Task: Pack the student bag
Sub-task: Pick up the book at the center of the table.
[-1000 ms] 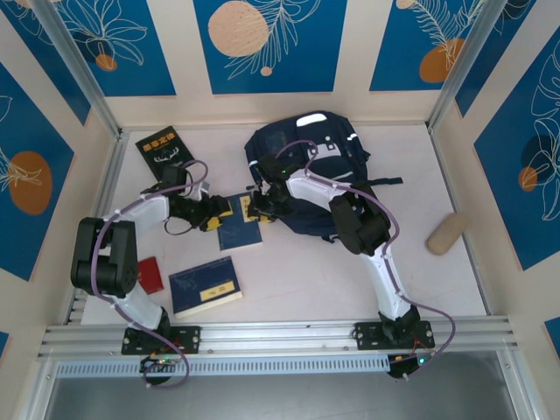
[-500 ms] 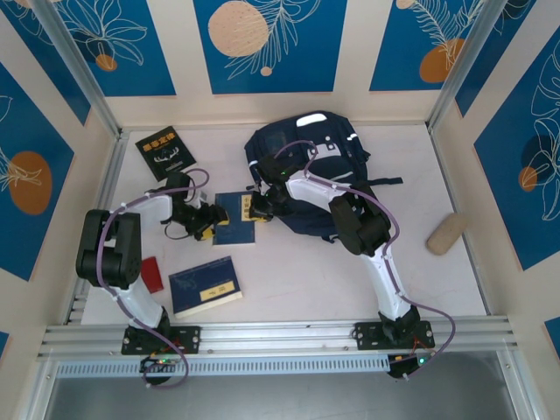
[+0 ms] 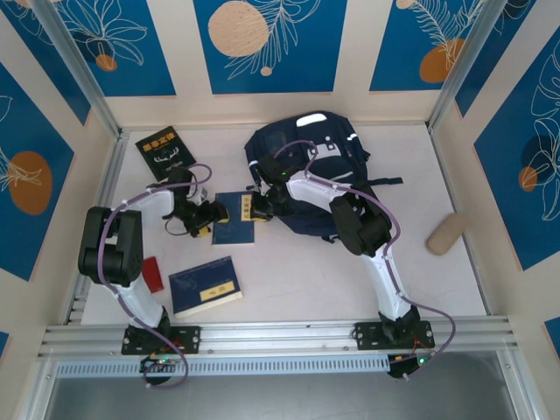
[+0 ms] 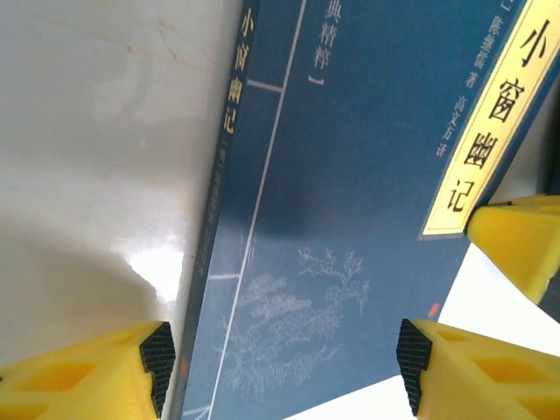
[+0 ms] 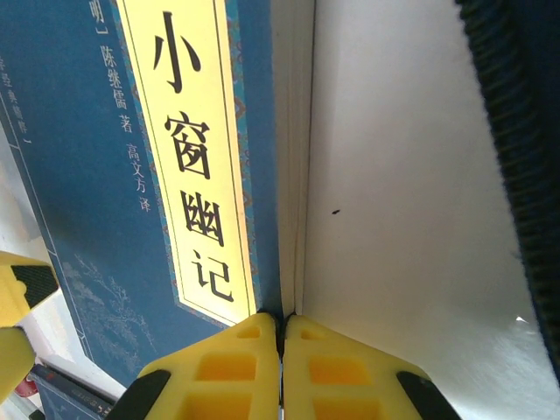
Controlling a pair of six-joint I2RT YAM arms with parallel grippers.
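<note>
Backpack (image 3: pixel 273 144) lies flat at the back centre of the table (image 3: pixel 297 271), straps trailing to the right. Right arm crosses the bag's near edge. Right gripper (image 5: pixel 282 337) has its yellow fingers pressed together at the page edge of a small navy book (image 3: pixel 234 220) just left of the bag; cannot tell whether the cover is nipped. Left gripper (image 4: pixel 280 367) sits at the book's opposite side, fingers well apart, straddling the spine corner. Second navy book (image 3: pixel 206 286) lies nearer the front, with a red block (image 3: pixel 150 273) beside it. Black book (image 3: pixel 164 150) at back left. Tan roll (image 3: pixel 446 234) at far right.
</note>
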